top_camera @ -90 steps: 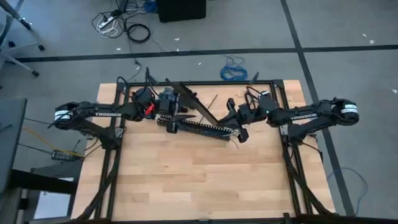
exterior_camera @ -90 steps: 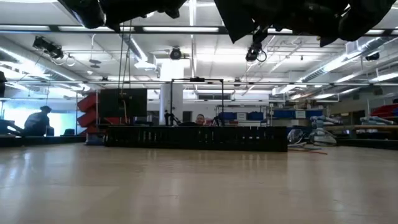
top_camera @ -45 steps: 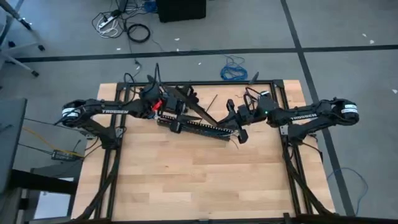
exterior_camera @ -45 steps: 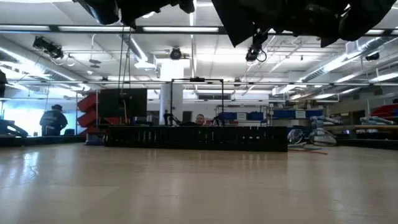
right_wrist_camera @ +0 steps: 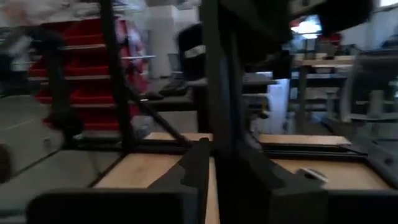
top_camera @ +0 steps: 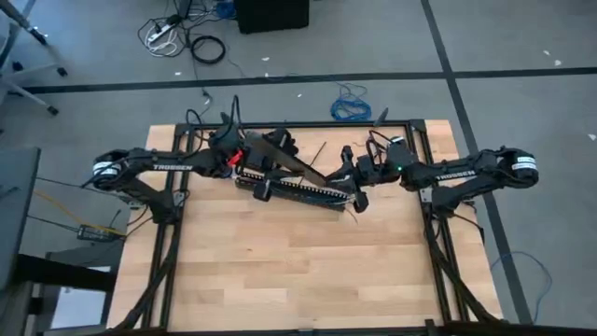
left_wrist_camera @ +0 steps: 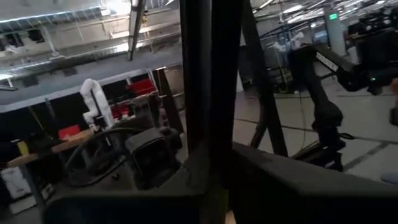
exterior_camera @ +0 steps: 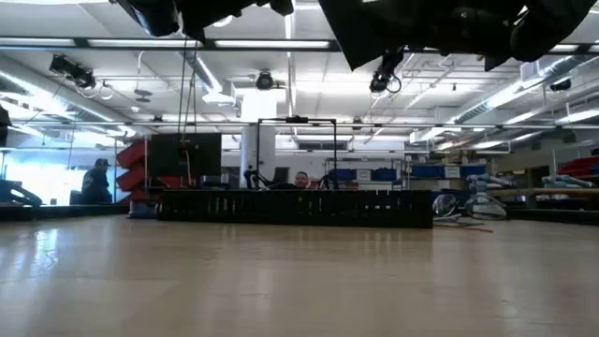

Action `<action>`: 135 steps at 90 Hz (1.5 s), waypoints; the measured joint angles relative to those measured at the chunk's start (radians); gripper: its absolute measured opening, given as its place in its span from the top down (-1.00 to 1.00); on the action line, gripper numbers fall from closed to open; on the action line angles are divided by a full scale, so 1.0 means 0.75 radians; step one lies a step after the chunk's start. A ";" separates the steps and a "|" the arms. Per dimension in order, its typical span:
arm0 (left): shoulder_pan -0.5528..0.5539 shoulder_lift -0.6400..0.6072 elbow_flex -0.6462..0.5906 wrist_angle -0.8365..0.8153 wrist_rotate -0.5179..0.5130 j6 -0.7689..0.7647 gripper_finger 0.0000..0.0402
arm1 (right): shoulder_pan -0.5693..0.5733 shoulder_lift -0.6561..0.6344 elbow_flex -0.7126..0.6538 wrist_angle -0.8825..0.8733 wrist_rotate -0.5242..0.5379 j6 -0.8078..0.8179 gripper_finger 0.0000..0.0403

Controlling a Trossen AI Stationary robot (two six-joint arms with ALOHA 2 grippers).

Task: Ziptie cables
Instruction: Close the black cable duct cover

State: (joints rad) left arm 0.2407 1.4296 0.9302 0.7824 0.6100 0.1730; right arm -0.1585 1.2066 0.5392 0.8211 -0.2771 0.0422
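A long black strip (top_camera: 291, 159) runs slantwise above the table's far half, from my left gripper (top_camera: 269, 161) toward my right gripper (top_camera: 347, 179). Both grippers are raised off the table and shut on it. In each wrist view the strip (left_wrist_camera: 205, 74) (right_wrist_camera: 217, 74) crosses the picture as a dark bar close to the lens. Under the strip a long black rack (top_camera: 303, 192) (exterior_camera: 295, 206) lies flat on the wood. The cables are plain to see in the high view. My left gripper holds the black strip near its far-left end (left_wrist_camera: 204, 155), which stands between the two fingers; the fingers themselves hide the exact place of contact. The strip is lifted clear of the table. My right gripper holds the same strip toward its other end (right_wrist_camera: 214, 155), between its two fingers, coming level from the table's right. Its own fingers cover the contact, and the strip stays off the wood here too.
The wooden table's (top_camera: 280, 271) near half lies in front of the rack. A black frame (top_camera: 308, 123) runs along the table's far edge and sides. A blue coiled cable (top_camera: 351, 107) lies on the floor behind it. A person (exterior_camera: 94, 183) stands far off in the room.
My left gripper has gone a little toward the table's right and far edges, then stopped. The strip's left end went with it. My right gripper and the rack have kept still.
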 joint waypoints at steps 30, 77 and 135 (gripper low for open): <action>0.010 -0.004 0.000 -0.050 -0.238 0.022 0.93 | -0.055 -0.004 0.127 -0.098 0.119 -0.211 0.15; -0.044 -0.062 -0.001 -0.357 -1.415 -0.107 0.93 | -0.062 -0.007 0.309 -0.596 0.954 -0.554 -0.46; -0.087 0.146 -0.002 -0.037 -1.455 -0.247 0.93 | -0.009 0.288 0.308 -0.263 0.918 -0.464 -0.47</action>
State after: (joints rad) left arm 0.1752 1.5393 0.9291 0.7547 -0.4815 -0.0120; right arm -0.1655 1.4223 0.7704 0.6239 0.4115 -0.3060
